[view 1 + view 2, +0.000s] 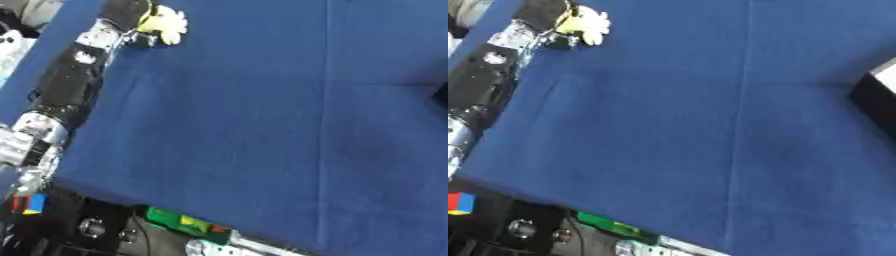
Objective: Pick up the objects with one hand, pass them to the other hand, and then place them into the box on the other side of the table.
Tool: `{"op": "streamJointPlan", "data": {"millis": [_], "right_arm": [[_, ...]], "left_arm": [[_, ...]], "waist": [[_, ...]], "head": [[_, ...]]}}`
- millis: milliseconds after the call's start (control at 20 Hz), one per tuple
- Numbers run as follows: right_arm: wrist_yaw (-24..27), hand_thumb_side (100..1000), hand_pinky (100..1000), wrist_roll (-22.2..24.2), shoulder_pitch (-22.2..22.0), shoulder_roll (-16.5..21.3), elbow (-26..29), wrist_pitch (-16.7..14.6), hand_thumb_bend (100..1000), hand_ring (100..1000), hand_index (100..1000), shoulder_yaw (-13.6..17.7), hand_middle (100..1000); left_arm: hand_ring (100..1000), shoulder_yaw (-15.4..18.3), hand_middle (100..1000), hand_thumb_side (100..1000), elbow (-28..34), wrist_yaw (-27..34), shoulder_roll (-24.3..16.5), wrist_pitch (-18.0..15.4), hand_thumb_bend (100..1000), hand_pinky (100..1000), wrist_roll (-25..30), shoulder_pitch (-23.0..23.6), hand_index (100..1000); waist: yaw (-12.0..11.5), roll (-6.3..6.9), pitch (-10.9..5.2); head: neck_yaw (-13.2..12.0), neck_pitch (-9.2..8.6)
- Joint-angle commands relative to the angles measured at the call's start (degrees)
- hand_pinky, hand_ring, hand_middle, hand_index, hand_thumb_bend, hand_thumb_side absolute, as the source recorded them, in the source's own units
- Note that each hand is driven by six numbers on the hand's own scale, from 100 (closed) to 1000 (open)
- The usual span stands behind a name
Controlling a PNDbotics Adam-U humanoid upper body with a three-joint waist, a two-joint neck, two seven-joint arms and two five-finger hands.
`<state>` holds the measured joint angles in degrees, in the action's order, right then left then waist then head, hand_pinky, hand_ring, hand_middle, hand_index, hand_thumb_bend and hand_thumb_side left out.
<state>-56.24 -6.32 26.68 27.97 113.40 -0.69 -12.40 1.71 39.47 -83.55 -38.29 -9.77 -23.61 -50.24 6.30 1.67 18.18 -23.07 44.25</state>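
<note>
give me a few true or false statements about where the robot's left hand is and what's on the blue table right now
1. The left arm reaches to the far left part of the blue table. True.
2. The pale yellow object lies right at the left hand. True.
3. The yellow object sits in the middle of the table. False: it is at the far left corner.
4. The right hand is over the table's centre. False: it shows in no view.

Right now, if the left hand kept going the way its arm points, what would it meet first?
The left hand is already at the yellow object, seemingly touching it. Beyond that, only blue cloth up to the view's top edge; nothing else shows, though depth is unclear.
</note>
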Motion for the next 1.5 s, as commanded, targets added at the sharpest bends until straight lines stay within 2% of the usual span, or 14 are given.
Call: {"op": "streamJointPlan", "data": {"millis": [50, 350, 600, 650, 900, 1050, 1250, 1500], "right_arm": [[0.0, 100, 850, 0.2, 0.5, 1.0, 1.2, 0.1, 100, 834, 949, 0.2, 756], [-0.3, 100, 850, 1.1, 0.6, 0.8, 1.2, -0.5, 100, 833, 947, -0.5, 757], [-0.5, 100, 851, 2.3, 0.8, 0.8, 1.2, -1.3, 100, 832, 946, -1.6, 759], [-0.5, 100, 851, 2.6, 0.9, 0.7, 1.2, -1.6, 100, 831, 946, -2.0, 762], [0.1, 100, 849, 4.6, 2.0, 0.2, 1.2, -3.3, 100, 833, 952, -4.2, 767], [1.1, 100, 849, 5.8, 2.6, 0.0, 1.2, -4.4, 100, 837, 957, -5.7, 775], [2.4, 100, 852, 7.5, 4.2, -0.3, 1.2, -5.9, 100, 855, 964, -7.5, 800], [4.6, 100, 858, 9.6, 6.6, -0.4, 1.2, -7.6, 100, 880, 973, -9.9, 837]], "left_arm": [[442, 0.0, 370, 179, 2.5, 1.9, -2.0, -1.2, 259, 633, -0.9, -0.5, 455], [437, -1.3, 362, 141, 8.9, 6.3, -2.8, -5.1, 244, 639, 0.6, 0.6, 438], [426, -2.8, 353, 118, 15.6, 10.6, -3.1, -8.7, 202, 643, 2.0, 2.5, 421], [421, -3.3, 349, 114, 17.0, 11.4, -3.0, -9.4, 172, 645, 2.1, 2.9, 413], [413, -8.2, 346, 104, 24.0, 15.7, -2.3, -13.6, 117, 655, -0.4, 5.4, 400], [412, -11.9, 346, 100, 28.2, 18.4, -1.8, -16.2, 115, 657, -2.7, 6.6, 400], [413, -16.9, 347, 103, 34.1, 22.0, -1.2, -19.8, 100, 660, -4.2, 7.7, 399], [411, -21.1, 346, 126, 41.1, 26.3, 0.3, -24.1, 100, 663, -1.6, 8.3, 393]], "waist": [[-0.2, 0.07, -1.60], [-1.1, 0.67, -3.21], [-2.1, 1.30, -5.13], [-2.3, 1.44, -5.53], [-3.2, 2.20, -7.73], [-3.8, 2.54, -8.74], [-4.2, 2.60, -9.51], [-4.3, 2.47, -9.72]], "head": [[0.5, -0.13], [2.2, -0.13], [3.9, -0.13], [4.3, -0.13], [6.4, -0.13], [7.6, -0.13], [8.9, -0.13], [10.2, -0.13]]}}
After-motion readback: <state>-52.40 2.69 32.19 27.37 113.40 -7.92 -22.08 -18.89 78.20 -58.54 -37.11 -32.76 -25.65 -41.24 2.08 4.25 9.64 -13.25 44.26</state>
